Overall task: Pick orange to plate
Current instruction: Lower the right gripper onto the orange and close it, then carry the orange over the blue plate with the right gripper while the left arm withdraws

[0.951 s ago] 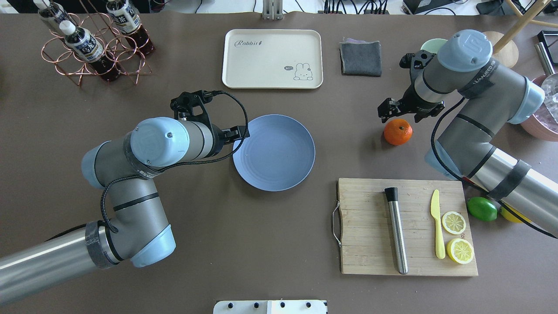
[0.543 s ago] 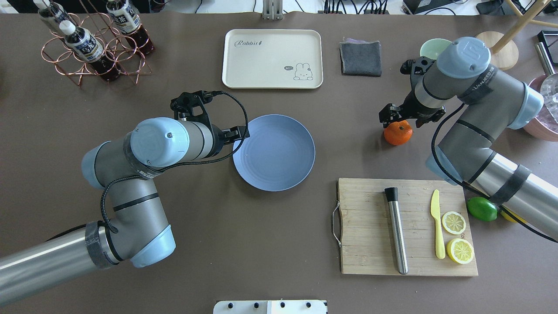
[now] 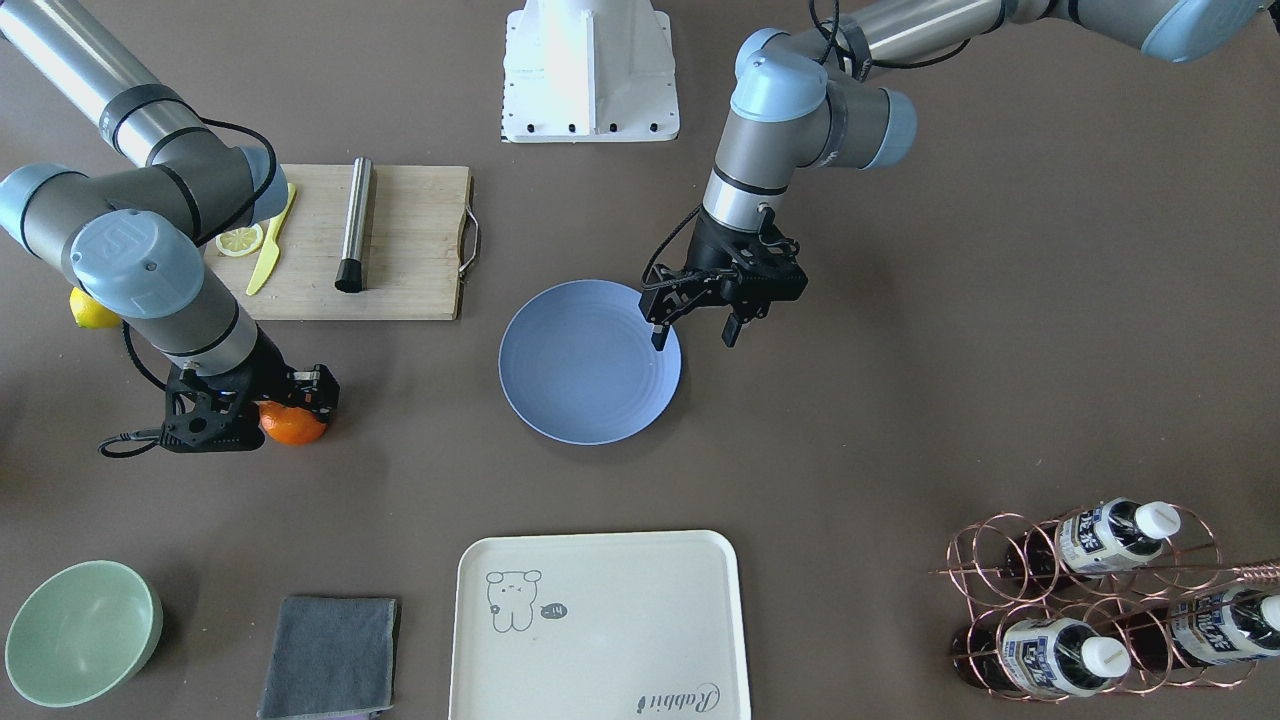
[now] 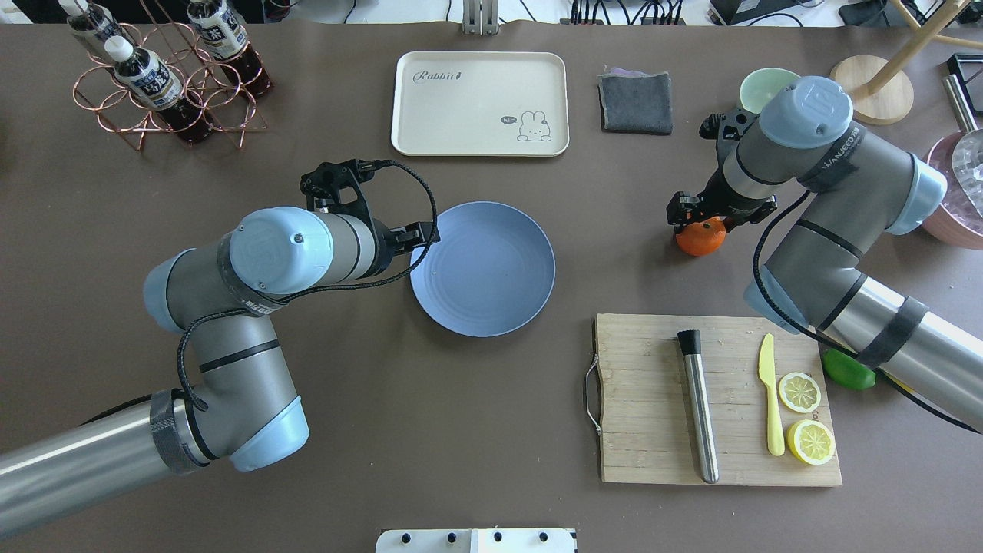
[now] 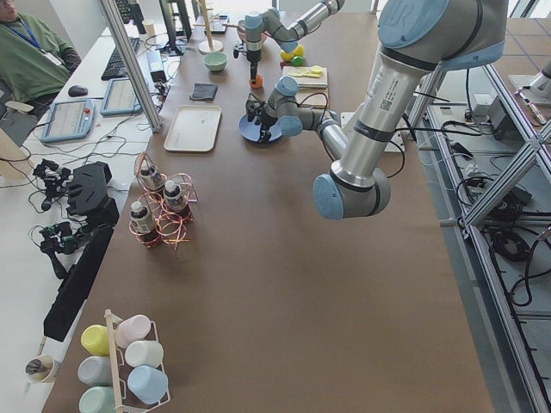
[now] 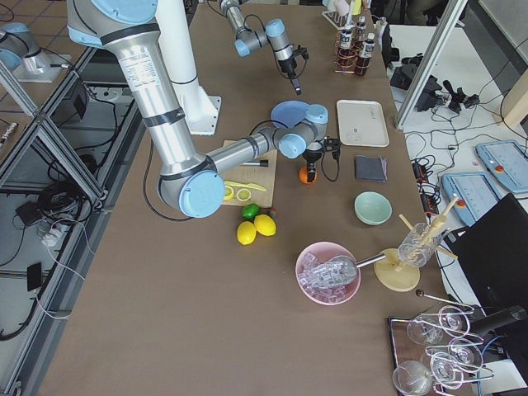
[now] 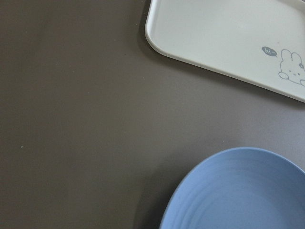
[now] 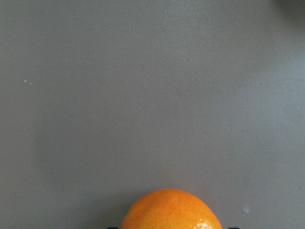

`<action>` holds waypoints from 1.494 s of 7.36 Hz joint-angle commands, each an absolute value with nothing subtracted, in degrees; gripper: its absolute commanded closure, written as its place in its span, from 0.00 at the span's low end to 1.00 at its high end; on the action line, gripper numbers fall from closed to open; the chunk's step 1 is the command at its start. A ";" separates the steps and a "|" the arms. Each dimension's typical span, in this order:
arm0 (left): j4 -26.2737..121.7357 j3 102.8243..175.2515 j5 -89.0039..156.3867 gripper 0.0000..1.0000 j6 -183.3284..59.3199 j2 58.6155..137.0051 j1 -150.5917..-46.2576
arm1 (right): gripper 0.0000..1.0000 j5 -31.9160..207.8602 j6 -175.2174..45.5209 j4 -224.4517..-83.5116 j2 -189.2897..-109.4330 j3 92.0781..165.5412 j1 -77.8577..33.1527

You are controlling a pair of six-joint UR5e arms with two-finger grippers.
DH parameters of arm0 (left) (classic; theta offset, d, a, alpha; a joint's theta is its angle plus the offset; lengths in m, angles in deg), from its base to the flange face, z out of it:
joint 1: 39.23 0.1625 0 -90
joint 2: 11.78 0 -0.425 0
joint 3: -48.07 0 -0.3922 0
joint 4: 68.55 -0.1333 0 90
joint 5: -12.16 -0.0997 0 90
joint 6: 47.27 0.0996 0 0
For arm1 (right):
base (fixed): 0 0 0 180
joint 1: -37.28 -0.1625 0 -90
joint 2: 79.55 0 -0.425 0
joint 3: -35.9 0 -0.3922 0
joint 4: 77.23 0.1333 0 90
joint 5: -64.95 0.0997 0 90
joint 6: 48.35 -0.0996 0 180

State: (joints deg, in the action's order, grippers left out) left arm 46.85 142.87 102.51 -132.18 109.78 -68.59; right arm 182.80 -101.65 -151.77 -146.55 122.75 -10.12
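The orange (image 4: 699, 240) sits on the brown table to the right of the blue plate (image 4: 482, 269), well apart from it. My right gripper (image 4: 705, 217) has come down over the orange and stands open, one finger on each side. In the front-facing view the orange (image 3: 295, 426) shows between the black fingers of the right gripper (image 3: 275, 405). The right wrist view shows the orange (image 8: 170, 210) at the bottom centre. My left gripper (image 3: 694, 338) hangs open and empty above the edge of the plate (image 3: 590, 360). The plate has nothing on it.
A wooden cutting board (image 4: 653, 399) with a steel muddler, a yellow knife and lemon slices lies in front of the orange. A lime (image 4: 848, 372) lies beside the board. Behind are a grey cloth (image 4: 636, 102), a green bowl (image 4: 760, 81), a cream tray (image 4: 480, 104) and a bottle rack (image 4: 165, 77).
My right gripper has moved forward and down until it straddles the orange, which has stayed in place. The left arm has not moved.
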 commanded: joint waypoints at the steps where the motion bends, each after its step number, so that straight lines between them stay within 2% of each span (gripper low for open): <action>1: 46.85 143.08 102.68 0.02 -132.09 109.86 -69.46 | 1.00 182.55 -102.05 -151.77 -145.83 123.70 -9.92; 3: 45.63 143.52 105.99 0.02 -120.04 109.59 -73.91 | 1.00 183.16 -103.01 -153.25 -143.82 127.13 -10.88; 6: 45.01 148.24 113.49 0.02 -99.40 103.11 -84.29 | 1.00 182.29 -109.92 -160.45 -133.03 126.52 -8.00; 9: 45.71 149.75 113.75 0.02 -98.07 96.70 -89.13 | 1.00 177.20 -113.65 -162.22 -127.12 126.08 -2.81; 11: 44.92 149.85 123.55 0.02 -97.99 93.61 -93.17 | 1.00 173.43 -113.82 -161.70 -123.52 122.50 0.87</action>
